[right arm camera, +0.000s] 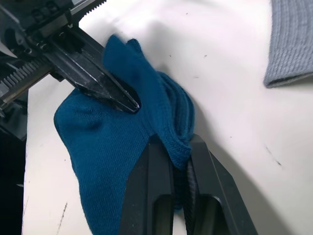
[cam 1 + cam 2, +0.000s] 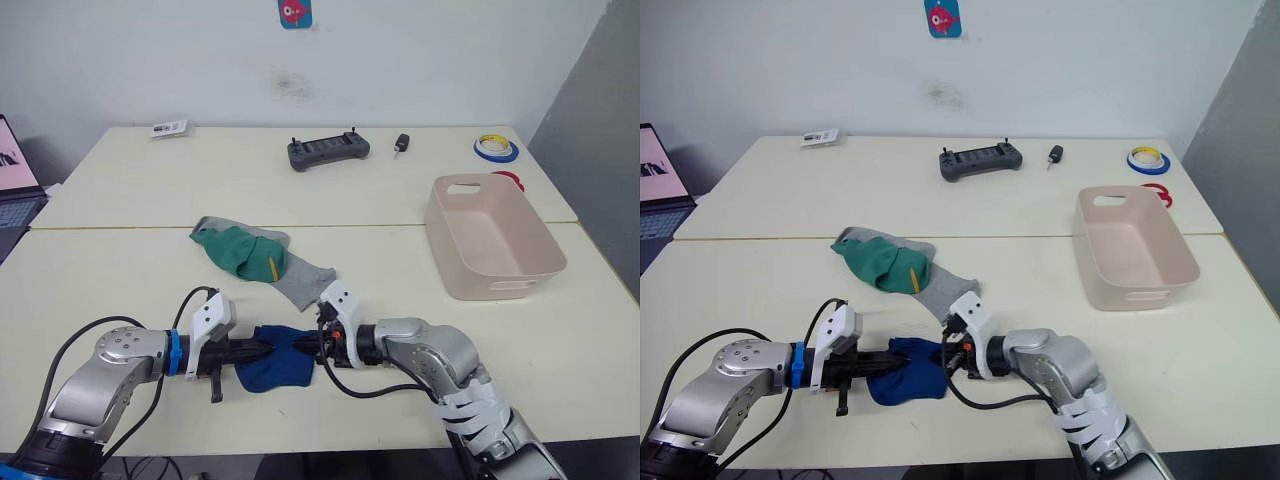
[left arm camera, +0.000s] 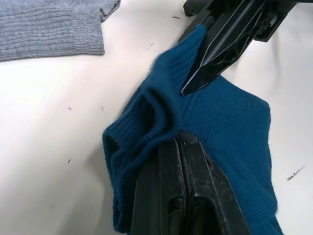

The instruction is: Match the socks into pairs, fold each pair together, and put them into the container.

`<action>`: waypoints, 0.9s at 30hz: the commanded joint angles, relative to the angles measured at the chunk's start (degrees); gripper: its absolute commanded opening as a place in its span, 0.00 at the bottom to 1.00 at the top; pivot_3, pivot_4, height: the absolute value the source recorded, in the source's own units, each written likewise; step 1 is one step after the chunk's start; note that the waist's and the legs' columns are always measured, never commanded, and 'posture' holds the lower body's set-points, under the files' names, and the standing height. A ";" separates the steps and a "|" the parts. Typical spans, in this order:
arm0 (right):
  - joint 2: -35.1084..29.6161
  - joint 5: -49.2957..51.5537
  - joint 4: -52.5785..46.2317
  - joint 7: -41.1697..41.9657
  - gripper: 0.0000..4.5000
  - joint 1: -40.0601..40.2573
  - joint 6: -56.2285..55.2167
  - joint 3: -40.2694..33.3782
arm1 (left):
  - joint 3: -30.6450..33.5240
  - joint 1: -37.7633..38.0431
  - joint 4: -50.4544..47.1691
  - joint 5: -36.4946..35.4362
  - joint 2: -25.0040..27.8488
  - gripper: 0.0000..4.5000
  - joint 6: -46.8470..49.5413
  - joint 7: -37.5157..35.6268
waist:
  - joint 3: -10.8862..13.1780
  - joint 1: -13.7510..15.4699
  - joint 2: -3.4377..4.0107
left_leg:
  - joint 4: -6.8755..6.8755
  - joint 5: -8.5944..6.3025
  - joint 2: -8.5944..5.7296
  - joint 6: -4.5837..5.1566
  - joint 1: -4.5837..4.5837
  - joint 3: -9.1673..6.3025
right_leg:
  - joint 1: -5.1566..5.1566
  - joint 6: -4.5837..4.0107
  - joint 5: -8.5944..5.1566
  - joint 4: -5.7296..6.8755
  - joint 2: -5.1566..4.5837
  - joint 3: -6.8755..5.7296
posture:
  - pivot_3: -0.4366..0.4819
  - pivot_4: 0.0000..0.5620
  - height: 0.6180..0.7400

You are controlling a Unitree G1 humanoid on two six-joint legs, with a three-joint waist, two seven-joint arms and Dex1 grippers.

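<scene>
A dark blue sock bundle [image 2: 282, 365] lies on the near table between my two grippers. From the left, my left gripper [image 2: 262, 350], shut on nothing, presses against it. From the right, my right gripper [image 2: 306, 346] is shut on the folded cuff [image 1: 173, 122]. The two sets of tips almost meet over the fabric. Farther back, green socks [image 2: 243, 254] with a small yellow mark lie on top of light grey socks [image 2: 303, 282]. The pale pink container [image 2: 482, 287] stands empty at the right, apart from both grippers.
On the far table sit a dark handheld controller [image 2: 328, 151], a small black fob [image 2: 401, 143], tape rolls [image 2: 496, 148] and a white card [image 2: 168, 128]. A laptop [image 2: 15, 185] stands at the left edge. A seam [image 2: 120, 228] joins the two tables.
</scene>
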 commanded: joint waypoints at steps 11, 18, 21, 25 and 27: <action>-9.30 4.09 -13.41 1.20 0.00 1.56 2.13 -6.73 | 4.67 -0.37 -2.19 -3.46 3.25 0.00 4.09 -1.93 | 0.03 0.05 -0.02 | -0.01 0.00 0.00 0.00 -0.06 0.00 | -0.02 0.00 0.00 -0.04 -0.02 -0.02 | 0.48 0.27 1.00; -14.45 7.68 -20.80 1.75 0.00 -0.57 4.80 -12.98 | 4.40 -2.46 -5.43 -6.32 2.66 0.00 5.25 -3.70 | 0.14 0.18 -0.05 | 0.01 0.00 0.00 0.00 -0.11 0.00 | -0.03 0.00 0.00 -0.04 -0.03 -0.04 | 0.48 0.27 1.00; -16.13 10.45 -23.38 1.46 0.00 -1.42 7.08 -17.09 | 4.65 -3.60 -5.97 -7.59 2.04 0.00 5.25 -4.13 | 0.14 0.18 -0.05 | 0.02 0.00 -0.01 -0.01 -0.13 -0.01 | -0.01 0.00 0.00 -0.05 -0.04 -0.06 | 0.48 0.27 1.00; -19.28 15.83 -25.66 0.61 0.00 -4.94 12.06 -27.80 | 5.05 -8.87 -7.14 -11.35 -0.82 0.00 7.04 -2.71 | 0.25 0.28 -0.02 | 0.03 0.00 -0.02 -0.01 -0.20 -0.01 | -0.03 0.00 0.00 -0.07 -0.03 -0.08 | 0.48 0.27 1.00; -20.15 18.14 -25.73 -0.28 0.00 -6.68 14.24 -31.60 | 5.05 -10.88 -7.71 -12.58 -1.71 0.00 8.09 -2.18 | 0.26 0.27 -0.04 | 0.08 0.01 -0.04 -0.01 -0.30 -0.01 | -0.05 0.01 0.00 -0.06 -0.04 -0.11 | 0.48 0.27 1.00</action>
